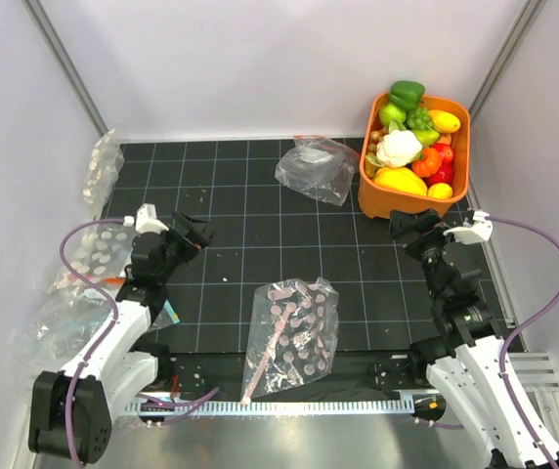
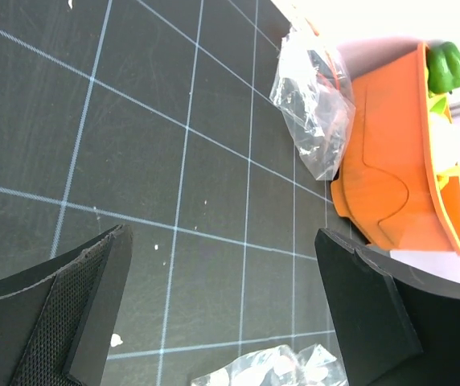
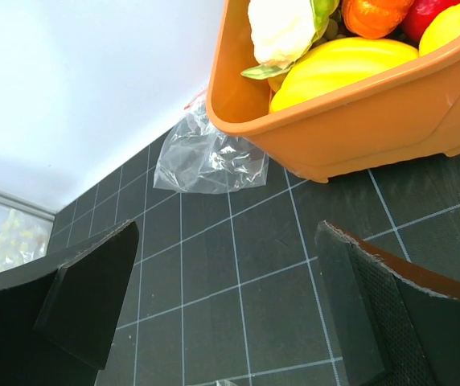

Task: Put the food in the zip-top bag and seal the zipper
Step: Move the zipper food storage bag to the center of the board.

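Zip-top bag (image 1: 317,168) upper centre, beyond left gripper (image 1: 197,233) and right gripper (image 1: 407,233), both jaws apart. Top view alone shows pink-dotted bag (image 1: 289,337) whole.

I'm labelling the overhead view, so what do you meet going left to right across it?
White-dotted bags, left end effector, zip-top bag, orange basket holding the food. The pink-dotted bag and right end effector overlap these, so they're left out.

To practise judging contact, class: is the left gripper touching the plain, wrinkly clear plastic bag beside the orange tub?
Apart. The top view shows bare black gridded mat between the left gripper and the wrinkly clear plastic bag.
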You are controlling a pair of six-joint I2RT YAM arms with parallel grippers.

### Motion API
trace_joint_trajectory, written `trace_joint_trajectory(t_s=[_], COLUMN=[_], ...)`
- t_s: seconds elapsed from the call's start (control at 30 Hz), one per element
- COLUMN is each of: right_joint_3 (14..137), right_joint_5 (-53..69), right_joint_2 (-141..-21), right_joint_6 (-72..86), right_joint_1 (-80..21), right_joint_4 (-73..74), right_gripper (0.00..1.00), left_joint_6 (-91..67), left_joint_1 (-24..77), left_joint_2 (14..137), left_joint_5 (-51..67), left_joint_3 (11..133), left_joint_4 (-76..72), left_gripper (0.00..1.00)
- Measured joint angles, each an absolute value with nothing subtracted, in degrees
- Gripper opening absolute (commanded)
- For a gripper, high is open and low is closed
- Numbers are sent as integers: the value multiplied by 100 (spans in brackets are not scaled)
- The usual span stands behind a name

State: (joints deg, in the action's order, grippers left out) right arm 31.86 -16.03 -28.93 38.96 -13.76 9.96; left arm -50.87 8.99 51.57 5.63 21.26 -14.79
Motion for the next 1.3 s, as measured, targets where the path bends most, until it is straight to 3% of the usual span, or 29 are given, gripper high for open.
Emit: trace_joint_trajectory(t_s=[0.47,0.73,1.3], right_joint_3=[3144,2963,2899], right_joint_5=[-1835,-1999,-2104], right_joint_2=[-2799,-2158,-1822], right_joint_6=[3920,3913,3918], right_joint_1=[-1376,-1376,-1376], right_joint_4=[1092,1142,1131], right_gripper=[100,100,100], left_joint_6=[-6178,-6604,-7295], left_joint_1=[1391,1592,2362], left_joint_2=[8243,10077,12868], left_joint_5=[493,456,51], left_joint_3=[3813,5183,7944], left_joint_4=[-2082,-2506,-2676], left_gripper=[100,100,100])
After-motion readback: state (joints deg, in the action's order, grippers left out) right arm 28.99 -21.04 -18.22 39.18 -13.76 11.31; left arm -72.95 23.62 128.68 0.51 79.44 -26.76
